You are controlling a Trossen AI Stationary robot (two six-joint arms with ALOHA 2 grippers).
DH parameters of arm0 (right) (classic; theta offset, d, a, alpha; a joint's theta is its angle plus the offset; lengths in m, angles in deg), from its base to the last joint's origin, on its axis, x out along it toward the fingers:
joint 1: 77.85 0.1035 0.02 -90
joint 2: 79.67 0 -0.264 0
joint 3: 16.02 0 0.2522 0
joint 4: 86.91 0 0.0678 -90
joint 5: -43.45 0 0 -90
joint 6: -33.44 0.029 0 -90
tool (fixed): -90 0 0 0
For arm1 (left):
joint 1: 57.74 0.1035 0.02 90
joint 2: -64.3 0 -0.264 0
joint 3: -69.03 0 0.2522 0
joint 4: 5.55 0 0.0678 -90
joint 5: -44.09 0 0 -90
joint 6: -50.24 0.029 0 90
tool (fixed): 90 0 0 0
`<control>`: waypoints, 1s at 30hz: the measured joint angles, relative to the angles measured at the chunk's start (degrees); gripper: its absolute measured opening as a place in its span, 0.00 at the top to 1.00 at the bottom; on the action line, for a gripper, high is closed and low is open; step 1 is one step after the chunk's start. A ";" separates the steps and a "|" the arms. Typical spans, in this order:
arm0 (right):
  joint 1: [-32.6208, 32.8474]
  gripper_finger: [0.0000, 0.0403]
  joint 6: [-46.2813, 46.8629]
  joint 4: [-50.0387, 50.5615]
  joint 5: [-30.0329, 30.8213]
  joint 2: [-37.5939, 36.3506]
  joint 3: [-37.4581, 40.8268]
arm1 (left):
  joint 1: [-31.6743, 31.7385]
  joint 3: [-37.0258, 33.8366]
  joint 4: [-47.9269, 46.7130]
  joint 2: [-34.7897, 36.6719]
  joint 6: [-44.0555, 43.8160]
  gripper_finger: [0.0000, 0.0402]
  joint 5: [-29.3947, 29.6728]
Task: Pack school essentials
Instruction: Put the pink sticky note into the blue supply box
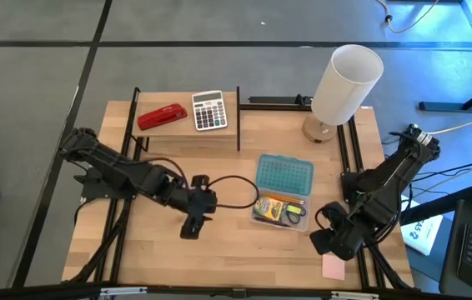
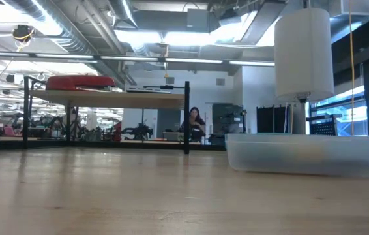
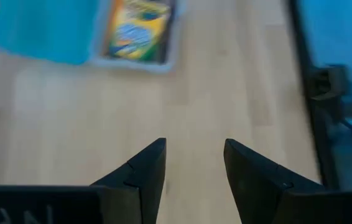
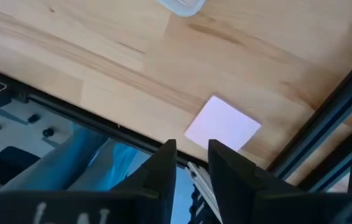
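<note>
A clear pencil box (image 1: 279,210) lies open on the table, its blue lid (image 1: 284,175) flipped toward the far side. Inside lie the yellow-green crayon box (image 3: 138,28), blue-handled scissors (image 1: 290,218) and orange pencils. The pink square note pad (image 1: 333,267) lies flat near the table's near right corner. My right gripper (image 1: 328,237) hovers high above the pad (image 4: 222,124), with a narrow gap between its fingers and nothing held. My left gripper (image 1: 193,221) is open over bare table left of the box, empty (image 3: 194,155). The pen and the tiny yellow piece are in the box too.
A raised shelf at the far left carries a red stapler (image 1: 162,116) and a grey calculator (image 1: 209,110). A white lamp (image 1: 346,83) stands at the far right corner. Black frame rails (image 1: 354,158) run along the table's sides. Bare wood lies between the left gripper and the box.
</note>
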 joint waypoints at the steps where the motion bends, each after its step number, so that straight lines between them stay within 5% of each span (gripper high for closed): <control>1: 0.00 0.77 0.00 0.00 0.02 0.07 0.00 | 0.46 0.01 0.56 0.00 2.02 0.61 -2.03; 8: 0.00 0.77 -3.12 -0.62 0.02 0.10 0.00 | 2.03 0.01 2.14 0.00 4.52 0.61 -8.72; 19: 0.20 0.76 -7.78 0.06 -5.19 0.83 0.00 | 0.38 0.01 9.69 -0.02 0.63 0.61 -6.63; 30: 0.61 0.60 -7.68 5.98 -10.05 4.26 0.00 | 0.42 0.01 12.40 -0.04 1.05 0.61 -1.92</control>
